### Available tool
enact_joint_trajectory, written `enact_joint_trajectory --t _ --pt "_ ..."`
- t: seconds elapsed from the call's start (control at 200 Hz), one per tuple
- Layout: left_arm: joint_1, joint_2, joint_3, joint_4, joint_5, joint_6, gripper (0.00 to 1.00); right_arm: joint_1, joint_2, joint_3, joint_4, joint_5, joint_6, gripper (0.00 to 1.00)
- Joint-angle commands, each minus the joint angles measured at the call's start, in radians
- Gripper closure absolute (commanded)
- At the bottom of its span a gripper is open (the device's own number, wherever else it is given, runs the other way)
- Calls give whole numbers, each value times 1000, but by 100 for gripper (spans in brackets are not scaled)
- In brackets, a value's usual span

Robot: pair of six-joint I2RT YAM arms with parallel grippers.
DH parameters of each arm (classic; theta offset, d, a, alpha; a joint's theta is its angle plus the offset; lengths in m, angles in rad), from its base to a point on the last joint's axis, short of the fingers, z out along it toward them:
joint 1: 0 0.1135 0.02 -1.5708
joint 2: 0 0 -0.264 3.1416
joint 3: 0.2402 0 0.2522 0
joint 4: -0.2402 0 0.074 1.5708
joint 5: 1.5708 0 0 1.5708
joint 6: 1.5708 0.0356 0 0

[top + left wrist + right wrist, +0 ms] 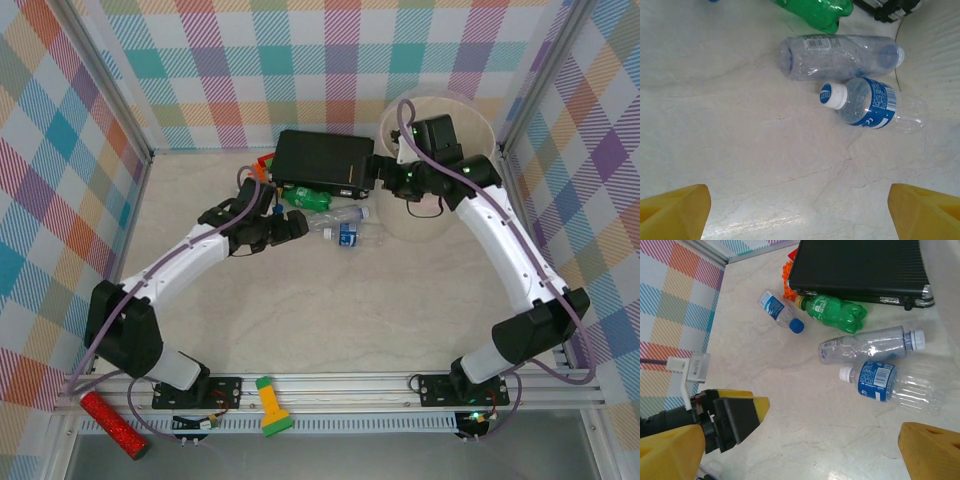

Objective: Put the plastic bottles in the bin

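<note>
Left gripper (pixel 800 215): jaws spread wide, nothing between them. It is held low over the table (pixel 740 150), aimed at the blue-label bottle (pixel 870 105) and the clear bottle (pixel 840 57), which lie on their sides touching. This is judged an approach for a pick.

The green bottle (pixel 815 12) is noted just beside the case (pixel 860 267), with a small bottle (pixel 780 310) further left.

Right gripper (pixel 800 452): jaws wide, empty, held beside the bin (pixel 478 108).

The bin's inside is masked by the arm, so its contents cannot be told.

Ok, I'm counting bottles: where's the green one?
Top view: the green bottle lies mid-table beside the near edge of the black case, with the clear bottle just nearer.
</note>
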Motion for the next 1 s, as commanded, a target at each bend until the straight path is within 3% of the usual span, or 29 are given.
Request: enact_joint_trajectory --t 0.0,0.425,0.995 --pt "-15 65 53 90 78 19 10 5 -70 -18 8 34 -9 1" --pt "-81 420 325 124 149 135 13 0 -226 -139 -45 90 34 1" --pt "-133 565 457 135 102 234 12 0 -318 -183 -99 130 89 1"
